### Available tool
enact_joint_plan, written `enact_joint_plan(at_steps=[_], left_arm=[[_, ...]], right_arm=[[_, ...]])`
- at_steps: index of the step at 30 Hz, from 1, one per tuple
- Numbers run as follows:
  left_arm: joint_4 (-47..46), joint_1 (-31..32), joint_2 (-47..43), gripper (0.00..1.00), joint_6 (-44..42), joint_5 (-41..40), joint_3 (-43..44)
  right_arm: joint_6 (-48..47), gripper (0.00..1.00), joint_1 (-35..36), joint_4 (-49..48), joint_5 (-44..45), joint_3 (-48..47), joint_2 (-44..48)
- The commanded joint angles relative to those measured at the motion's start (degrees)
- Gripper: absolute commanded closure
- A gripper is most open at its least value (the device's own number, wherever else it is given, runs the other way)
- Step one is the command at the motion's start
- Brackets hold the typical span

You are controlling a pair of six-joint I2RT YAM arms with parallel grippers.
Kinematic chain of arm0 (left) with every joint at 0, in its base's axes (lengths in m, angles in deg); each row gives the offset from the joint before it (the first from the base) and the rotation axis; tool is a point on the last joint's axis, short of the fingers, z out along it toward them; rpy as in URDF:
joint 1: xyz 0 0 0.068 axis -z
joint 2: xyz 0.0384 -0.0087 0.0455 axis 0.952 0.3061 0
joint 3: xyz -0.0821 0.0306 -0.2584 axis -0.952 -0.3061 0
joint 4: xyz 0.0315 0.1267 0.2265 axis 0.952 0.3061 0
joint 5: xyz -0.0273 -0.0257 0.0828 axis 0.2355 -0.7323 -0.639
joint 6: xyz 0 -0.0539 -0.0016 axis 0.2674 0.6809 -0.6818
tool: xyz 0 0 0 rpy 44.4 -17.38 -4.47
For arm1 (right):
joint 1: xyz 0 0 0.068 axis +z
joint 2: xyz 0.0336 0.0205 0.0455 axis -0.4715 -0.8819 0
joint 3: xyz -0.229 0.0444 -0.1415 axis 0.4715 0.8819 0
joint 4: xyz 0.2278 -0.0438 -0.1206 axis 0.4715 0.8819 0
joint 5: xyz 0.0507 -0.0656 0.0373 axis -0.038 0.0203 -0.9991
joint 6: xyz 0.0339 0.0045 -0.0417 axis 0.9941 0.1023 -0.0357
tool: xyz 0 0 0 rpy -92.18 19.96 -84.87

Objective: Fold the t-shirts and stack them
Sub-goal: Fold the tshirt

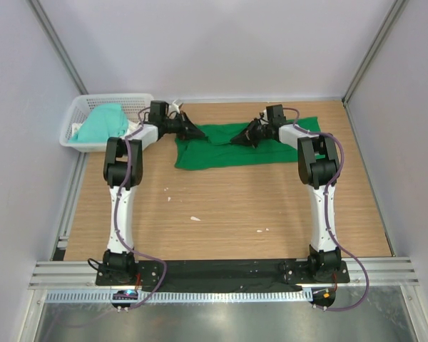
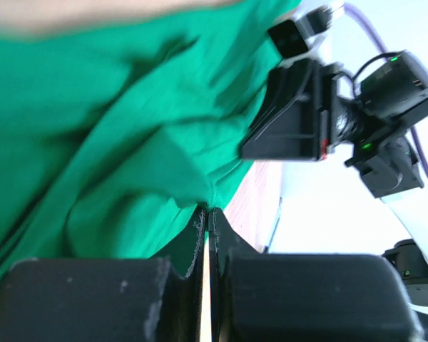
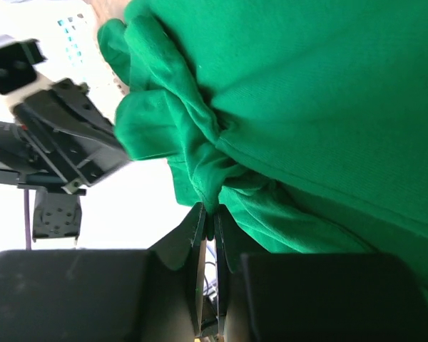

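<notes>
right of the basket [image 1: 110, 97], the left gripper [image 2: 207, 217] and right gripper [image 3: 208, 214] are both pinching the green shirt [image 1: 221, 157] mid-fold, probably needing an even carry-over next.

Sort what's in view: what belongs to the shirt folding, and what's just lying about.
Job in hand:
- green shirt, pinched by the left fingers and the right fingers
- mint shirt, waiting in the basket

Lying about:
- basket
- white scraps on the table
</notes>
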Motion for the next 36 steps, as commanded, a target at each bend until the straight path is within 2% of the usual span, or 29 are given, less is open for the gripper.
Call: enact_joint_plan(at_steps=[1, 11, 20, 32, 35, 36], left_arm=[[-1.03, -0.36, -7.31, 1.00, 1.10, 1.69, -4.30], [1.70, -0.54, -14.88, 1.00, 0.14, 1.60, -14.51], [11.18, -0.62, -16.99, 1.00, -5.22, 1.07, -16.97], [18.12, -0.71, -18.40, 1.00, -10.32, 0.29, -22.16], [21.11, -0.71, -18.31, 0.94, -12.69, -1.56, -21.72], [21.64, -0.63, -18.49, 0.90, -13.30, -2.17, -21.38]], right_arm=[[-1.10, 0.86, -0.35, 2.49, -1.81, -0.58, 3.99], [-6.11, 0.86, -0.35, 8.47, -1.73, 0.13, 5.83], [-10.68, 0.86, -0.44, 15.06, -1.55, -1.11, 6.89], [-17.36, 0.85, -0.26, 22.54, 0.38, -0.67, 6.80], [-18.33, 0.82, -0.17, 22.80, 0.82, -1.02, 6.27], [-18.68, 0.75, -0.09, 23.32, 1.34, -1.19, 6.10]])
